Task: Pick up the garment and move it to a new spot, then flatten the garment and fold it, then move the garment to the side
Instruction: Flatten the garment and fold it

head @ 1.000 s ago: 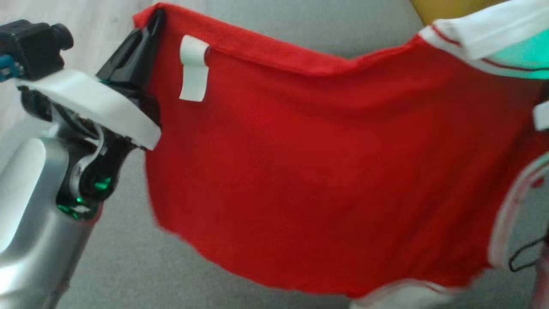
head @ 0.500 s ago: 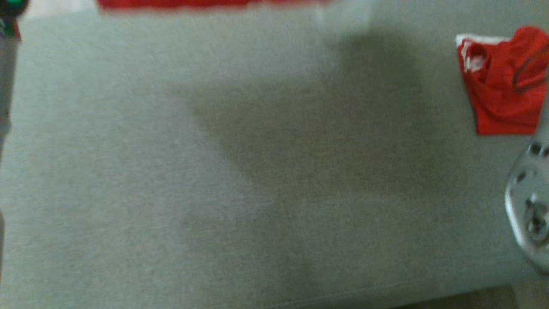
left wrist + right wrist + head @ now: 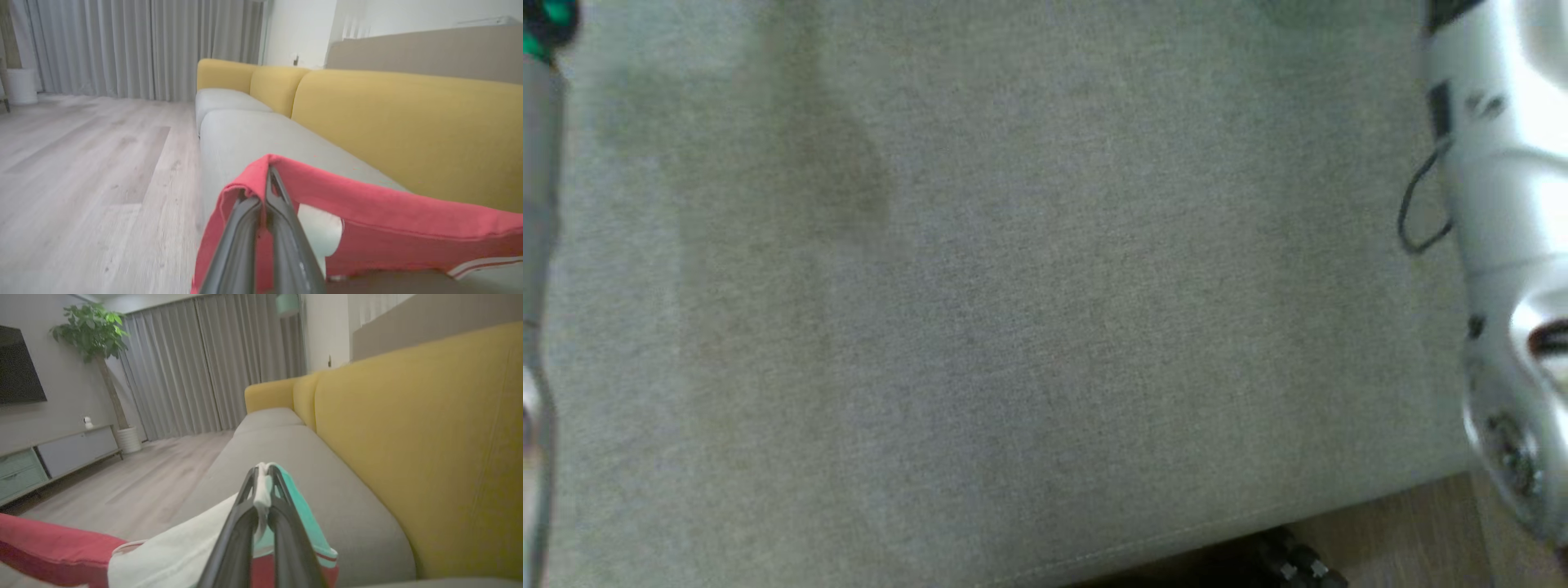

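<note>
And there it was: the left tool (image 3: 267, 173), fingers pressed together, clamped on a red edge of the garment (image 3: 388, 208), while the right tool (image 3: 263, 471) was pinched tight on the white-and-teal trim of the same piece. The cloth hung stretched between the two, over the grey sofa seat (image 3: 1045, 327) and in front of the yellow backrest (image 3: 408, 134). Whether its lower part touched the cushion I could not tell. From where I stood this looked like the carry to the new spot, with the laying-out to come. To do it well, I reckoned both arms wanted to descend level and together, the span between them taut, so the free hem met the cushion first and the rest rolled down flat. Letting go early, or slackening one side, risked a bunched heap or a slide toward the floor (image 3: 81, 163).
</note>
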You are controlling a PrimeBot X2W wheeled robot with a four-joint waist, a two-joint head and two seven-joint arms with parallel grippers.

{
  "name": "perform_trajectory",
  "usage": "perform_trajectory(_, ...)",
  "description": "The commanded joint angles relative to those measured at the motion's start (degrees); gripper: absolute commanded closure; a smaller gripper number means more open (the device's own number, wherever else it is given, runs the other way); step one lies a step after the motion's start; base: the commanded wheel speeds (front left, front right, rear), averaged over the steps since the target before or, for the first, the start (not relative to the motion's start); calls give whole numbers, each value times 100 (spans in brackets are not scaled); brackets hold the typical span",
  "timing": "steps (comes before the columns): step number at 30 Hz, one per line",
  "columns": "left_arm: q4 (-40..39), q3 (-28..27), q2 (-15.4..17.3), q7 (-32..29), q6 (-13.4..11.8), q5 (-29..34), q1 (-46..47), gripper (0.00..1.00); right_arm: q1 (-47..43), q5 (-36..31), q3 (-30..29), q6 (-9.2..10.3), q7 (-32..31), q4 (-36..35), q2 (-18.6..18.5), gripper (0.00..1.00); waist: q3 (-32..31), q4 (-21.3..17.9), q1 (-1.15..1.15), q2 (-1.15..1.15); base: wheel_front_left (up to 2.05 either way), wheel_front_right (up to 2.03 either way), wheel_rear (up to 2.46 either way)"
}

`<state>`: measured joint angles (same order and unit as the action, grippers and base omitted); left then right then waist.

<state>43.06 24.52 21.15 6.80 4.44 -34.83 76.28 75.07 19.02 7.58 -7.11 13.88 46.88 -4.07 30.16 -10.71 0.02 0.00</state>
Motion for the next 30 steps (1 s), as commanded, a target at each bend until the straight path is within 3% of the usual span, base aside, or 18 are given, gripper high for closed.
perform_trajectory(1, -34, -59, 180, 112, 63, -65, -10, 100, -151, 119, 133, -37, 72, -155, 118, 100, 247, -76, -2, 0, 0, 0, 0)
perform_trajectory(7, 173, 8, 80, 462, 241, -356, -612, 100, -1050, 339, 215, -37, 108, -614, 119, 100, 189, 23, -2, 0, 0, 0, 0)
perform_trajectory(19, -951, 114, 44, 697, 284, -1103, -2850, 100, -4223, 376, -282, -37, 111, -2959, 119, 100, -945, 472, -2, 0, 0, 0, 0)
perform_trajectory(23, -1494, 137, -18, 733, 82, -1222, -3858, 100, -5381, 266, -426, -37, 63, -3605, 119, 100, -1463, 568, -2, 0, 0, 0, 0)
perform_trajectory(30, -2693, 164, -38, 770, -507, -1382, -5772, 100, -7147, 413, -645, -37, -407, -4772, 119, 100, -2144, 599, -2, 0, 0, 0, 0)
